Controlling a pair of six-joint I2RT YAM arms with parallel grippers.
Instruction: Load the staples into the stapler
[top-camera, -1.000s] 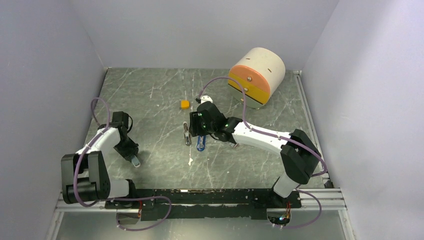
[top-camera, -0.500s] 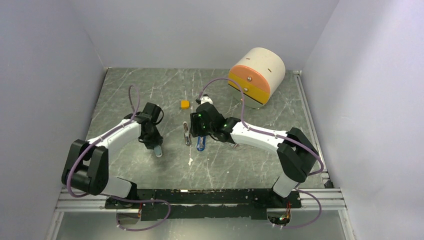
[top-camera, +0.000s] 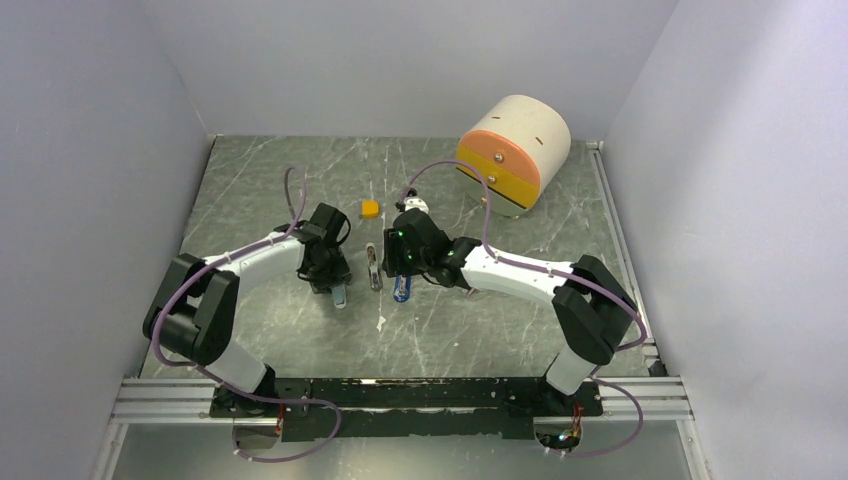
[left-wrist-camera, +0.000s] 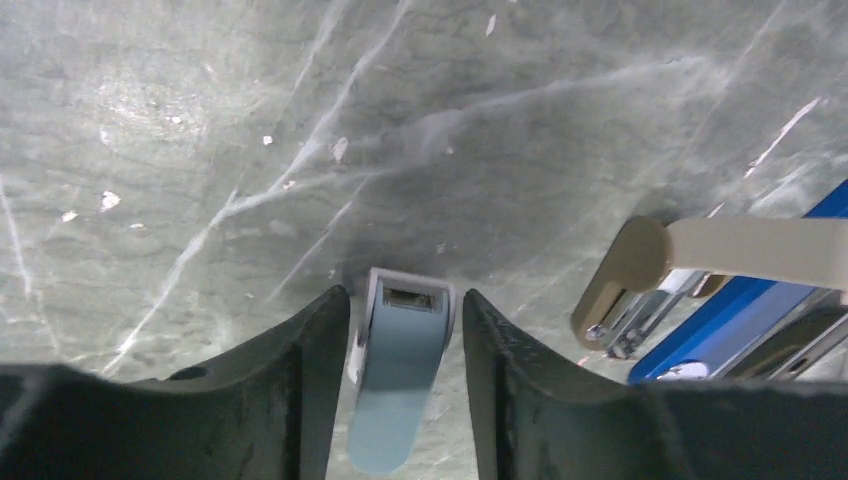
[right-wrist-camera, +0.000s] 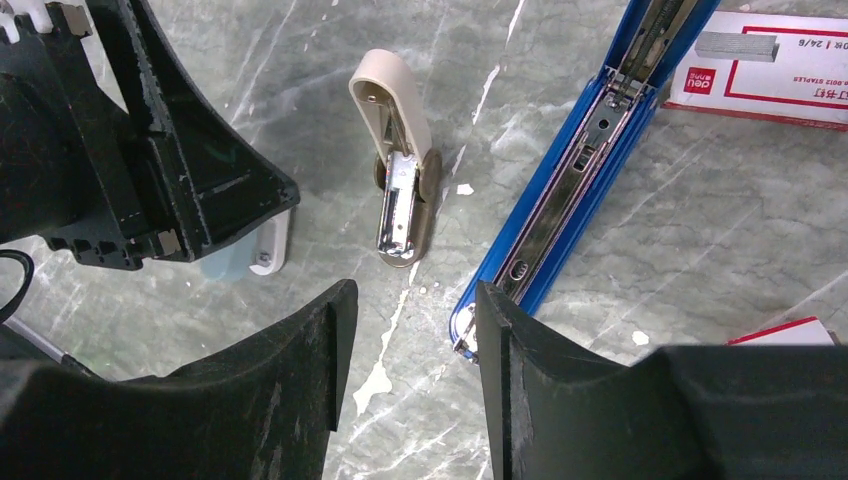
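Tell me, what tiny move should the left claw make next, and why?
Probably open wider and lift straight up. The left gripper straddles the small light-blue stapler, which seems to rest on the table beside the beige stapler; whether it grips it is unclear, so it should let go cleanly before rising.

One camera hangs high behind my shoulders and looks down and forward over the whole desk, my two arms reaching in from its bottom edge. The one on my left wrist rides low and close, peering past my left hand at the marble; the beige stapler and the blue stapler lie at its right edge. My right wrist camera looks steeply down from higher, past my right hand, and shares both staplers, plus my left hand.
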